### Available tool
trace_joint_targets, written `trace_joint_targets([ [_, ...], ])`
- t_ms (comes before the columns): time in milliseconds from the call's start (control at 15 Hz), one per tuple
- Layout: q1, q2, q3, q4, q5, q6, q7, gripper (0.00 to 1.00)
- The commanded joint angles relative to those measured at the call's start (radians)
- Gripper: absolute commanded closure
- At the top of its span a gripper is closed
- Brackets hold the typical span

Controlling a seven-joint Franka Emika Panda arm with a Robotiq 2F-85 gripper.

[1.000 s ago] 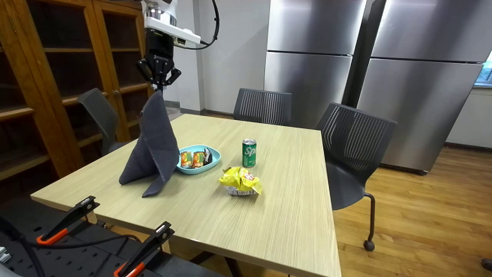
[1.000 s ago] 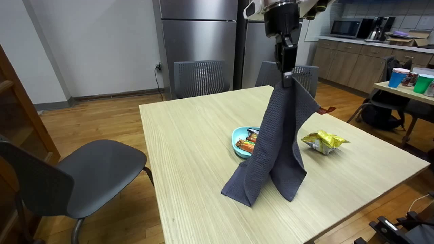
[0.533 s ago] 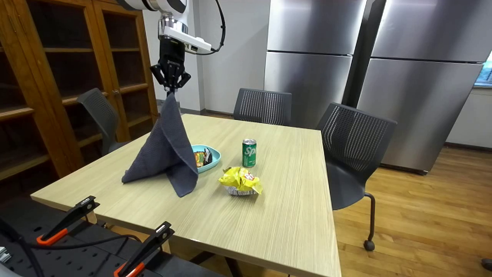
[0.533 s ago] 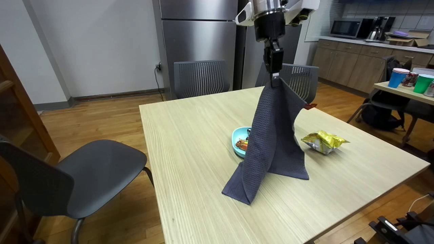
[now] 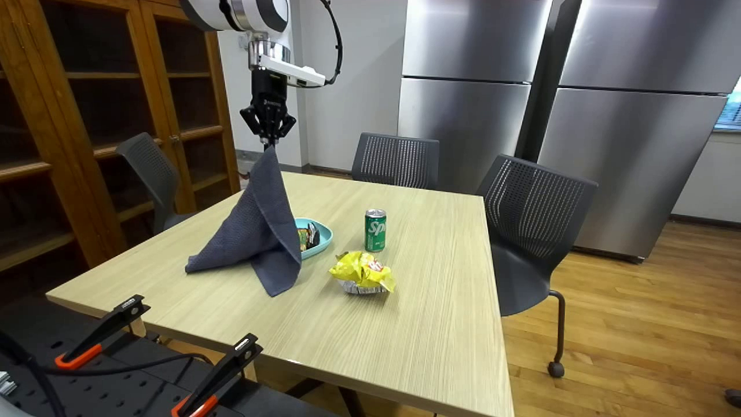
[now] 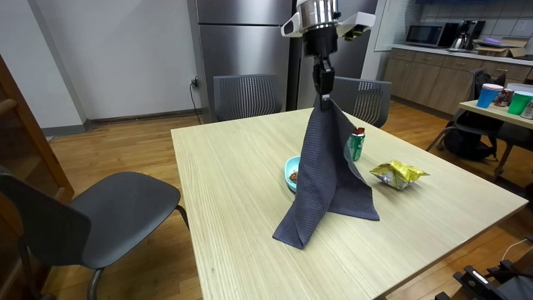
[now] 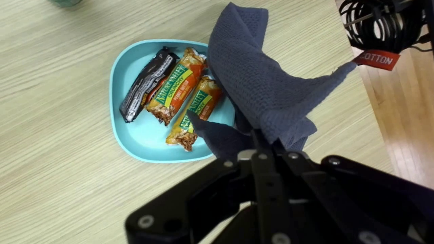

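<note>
We see the gripper (image 6: 325,104) pinching the top of a dark gray towel (image 6: 318,171), its lower edges resting on a pale table (image 6: 233,187). In the wrist view, the towel hides one side of a turquoise tray (image 7: 140,139) holding wrapped bars (image 7: 176,87); nearby, we spot an upright green can (image 5: 375,231) and a yellow bag (image 5: 360,267).

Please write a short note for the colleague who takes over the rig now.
Gripper: shut on the grey towel.
Towel: hangs from the gripper, its lower edges resting on the table.
Tray: holds three snack bars; the towel overlaps one side in the wrist view, contact unclear.
Can and yellow bag: on the table, apart from the towel.
Done: towel gripped and partly raised.
Left: towel not yet released.
</note>
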Motion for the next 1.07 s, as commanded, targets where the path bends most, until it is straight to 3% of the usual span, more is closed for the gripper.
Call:
trace_joint_targets([
  [0, -0.01, 0.032, 0.015, 0.028, -0.013, 0.066, -0.02, 0.99],
  [333, -0.008, 0.038, 0.019, -0.01, -0.012, 0.2, -0.002, 0.99],
  [1000, -0.045, 0.079, -0.003, 0.027, -0.008, 0.284, -0.003, 0.99],
])
